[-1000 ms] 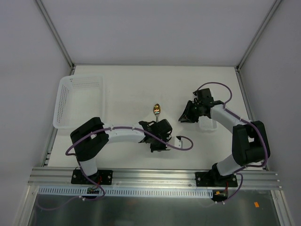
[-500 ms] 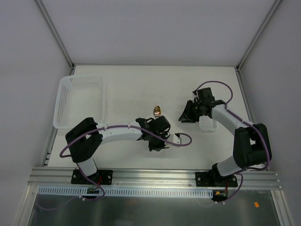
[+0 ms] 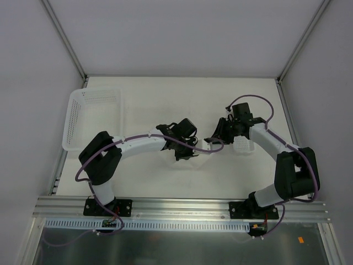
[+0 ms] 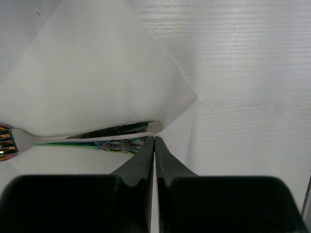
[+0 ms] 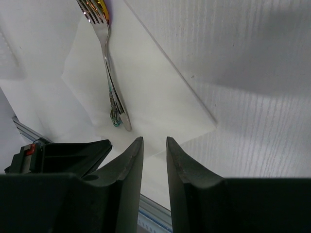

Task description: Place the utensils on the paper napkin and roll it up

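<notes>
left pincer (image 4: 154,139) closed at napkin (image 4: 97,73) edge, hold unclear | right pincer (image 5: 154,140) barely parted, empty | fork (image 5: 108,58), spoon handle (image 4: 116,145) on napkin, worktop (image 4: 243,73) middle

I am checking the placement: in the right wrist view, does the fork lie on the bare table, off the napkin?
No, the fork lies on the white paper napkin, its handle well inside the paper's edges.

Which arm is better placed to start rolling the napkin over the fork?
Left, likely. The left gripper is shut right at the napkin edge by the fork handle, possibly pinching it. The right gripper hangs open nearby, gripping nothing.
</notes>
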{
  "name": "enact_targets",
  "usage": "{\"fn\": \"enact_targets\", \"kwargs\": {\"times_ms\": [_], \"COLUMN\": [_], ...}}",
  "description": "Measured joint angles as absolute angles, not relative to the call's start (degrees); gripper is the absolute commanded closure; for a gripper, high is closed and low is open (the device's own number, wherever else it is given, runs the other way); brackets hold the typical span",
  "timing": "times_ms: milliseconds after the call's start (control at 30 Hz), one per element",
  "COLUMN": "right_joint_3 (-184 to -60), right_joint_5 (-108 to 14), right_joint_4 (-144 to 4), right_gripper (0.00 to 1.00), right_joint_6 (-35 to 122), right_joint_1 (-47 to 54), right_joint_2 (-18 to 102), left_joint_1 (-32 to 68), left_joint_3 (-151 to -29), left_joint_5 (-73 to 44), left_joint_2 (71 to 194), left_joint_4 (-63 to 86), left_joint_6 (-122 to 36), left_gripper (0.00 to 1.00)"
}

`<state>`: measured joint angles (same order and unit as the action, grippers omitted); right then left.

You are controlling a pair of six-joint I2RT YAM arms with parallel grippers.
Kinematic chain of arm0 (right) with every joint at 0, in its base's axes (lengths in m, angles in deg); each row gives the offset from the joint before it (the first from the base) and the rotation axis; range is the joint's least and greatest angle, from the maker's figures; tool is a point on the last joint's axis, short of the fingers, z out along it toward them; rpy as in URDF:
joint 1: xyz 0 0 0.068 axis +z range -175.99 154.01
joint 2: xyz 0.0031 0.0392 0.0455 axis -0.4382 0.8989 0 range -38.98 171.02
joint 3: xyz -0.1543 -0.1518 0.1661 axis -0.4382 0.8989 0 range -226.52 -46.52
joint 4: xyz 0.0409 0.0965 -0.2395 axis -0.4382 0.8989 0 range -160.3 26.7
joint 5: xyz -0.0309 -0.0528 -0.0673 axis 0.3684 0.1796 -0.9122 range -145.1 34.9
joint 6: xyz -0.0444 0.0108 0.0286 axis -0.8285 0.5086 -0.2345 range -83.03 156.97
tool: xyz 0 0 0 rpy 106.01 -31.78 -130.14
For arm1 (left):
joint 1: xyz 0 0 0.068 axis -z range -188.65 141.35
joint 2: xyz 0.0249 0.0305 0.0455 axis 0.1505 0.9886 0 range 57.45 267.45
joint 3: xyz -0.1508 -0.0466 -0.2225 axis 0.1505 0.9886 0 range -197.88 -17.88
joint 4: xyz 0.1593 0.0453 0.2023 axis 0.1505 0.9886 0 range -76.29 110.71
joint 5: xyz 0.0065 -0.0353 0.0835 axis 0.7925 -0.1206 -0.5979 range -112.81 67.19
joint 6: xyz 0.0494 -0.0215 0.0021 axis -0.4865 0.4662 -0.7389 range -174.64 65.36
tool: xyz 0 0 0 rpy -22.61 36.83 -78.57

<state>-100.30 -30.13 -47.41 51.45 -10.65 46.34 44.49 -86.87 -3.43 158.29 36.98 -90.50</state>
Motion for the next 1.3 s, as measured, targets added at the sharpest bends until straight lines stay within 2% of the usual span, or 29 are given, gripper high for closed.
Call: {"fn": "enact_targets", "kwargs": {"times_ms": [367, 567, 700, 867, 1300], "right_joint_3": [-96.21, -93.7, -91.62, -89.65, -89.02], "right_joint_5": [-28.58, -27.12, -25.17, -22.79, -20.36], "right_joint_4": [-47.34, -48.11, -50.18, -53.97, -62.86], "right_gripper": [0.73, 0.78, 0.85, 0.87, 0.9], "right_joint_6": [51.84, 52.82, 54.59, 57.67, 64.12], "right_joint_1": [-10.65, -10.65, -10.48, -9.63, -3.22], "right_joint_2": [42.58, 41.79, 41.53, 41.53, 46.84], "left_joint_1": [40.32, 38.79, 38.5, 38.46, 37.34], "left_joint_3": [-91.09, -92.77, -93.65, -93.71, -93.71], "left_joint_5": [-3.39, -3.52, -3.54, -3.67, -4.11], "left_joint_2": [163.47, 164.56, 165.5, 166.53, 167.12], "left_joint_4": [36.7, 36.61, 36.08, 35.12, 32.06], "left_joint_6": [-93.32, -94.15, -94.52, -94.56, -94.52], "left_gripper": [1.0, 1.0, 1.0, 1.0, 1.0]}}
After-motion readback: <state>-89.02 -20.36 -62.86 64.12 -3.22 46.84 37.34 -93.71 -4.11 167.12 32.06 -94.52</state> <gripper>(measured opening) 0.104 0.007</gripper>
